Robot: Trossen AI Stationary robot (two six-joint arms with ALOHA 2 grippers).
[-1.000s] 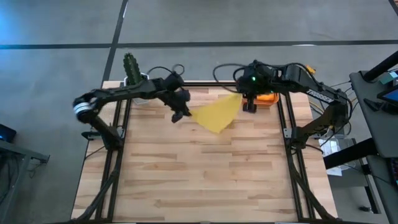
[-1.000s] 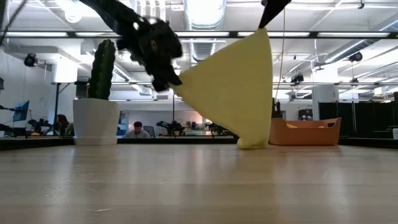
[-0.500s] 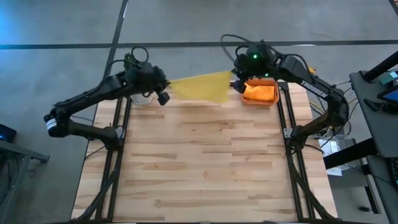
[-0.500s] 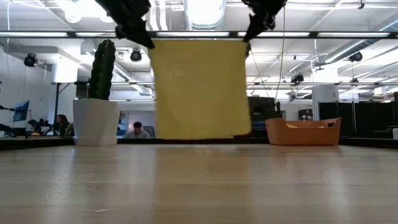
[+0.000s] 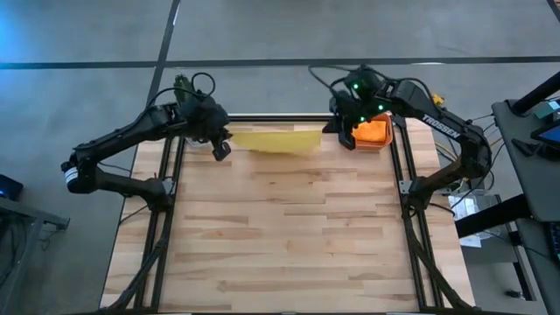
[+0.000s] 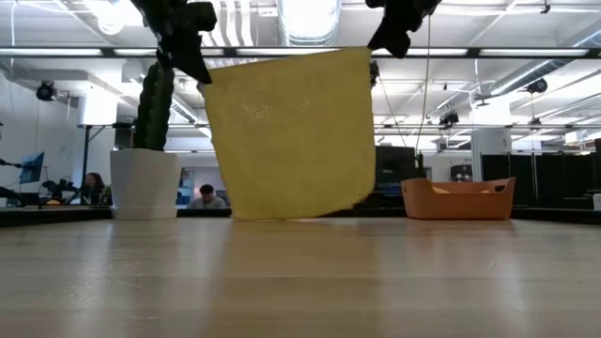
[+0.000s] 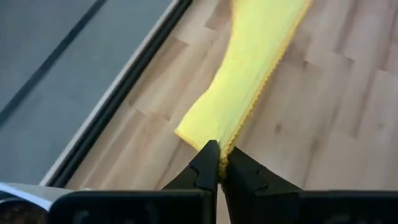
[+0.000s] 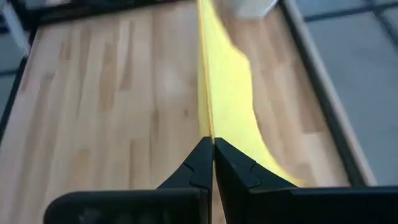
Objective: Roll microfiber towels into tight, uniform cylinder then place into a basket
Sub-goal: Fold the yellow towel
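From above, the left gripper (image 5: pixel 220 145) and the right gripper (image 5: pixel 343 136) each pinch a top corner of the yellow towel (image 5: pixel 273 139), which hangs stretched between them at the far edge of the tabletop (image 5: pixel 280 227). The basket (image 5: pixel 373 133) sits just beside the right gripper, holding the orange towel (image 5: pixel 371 129).

Across the tabletop at its own level, the yellow towel (image 6: pixel 286 136) hangs as a flat sheet below both grippers, its lower hem close to the wood; whether it touches I cannot tell. Its top edge slopes, lower under the left gripper (image 6: pixel 192 61) than the right gripper (image 6: pixel 390 38). To lay it flat for rolling, I judge both corners should come level and descend together, keeping the cloth taut.

Past the left gripper (image 7: pixel 219 163), closed tight on a corner, the yellow towel (image 7: pixel 249 81) runs away forward.

Past the right gripper (image 8: pixel 209 157), likewise clamped on cloth, the yellow towel (image 8: pixel 227 81) stretches straight ahead, edge-on.
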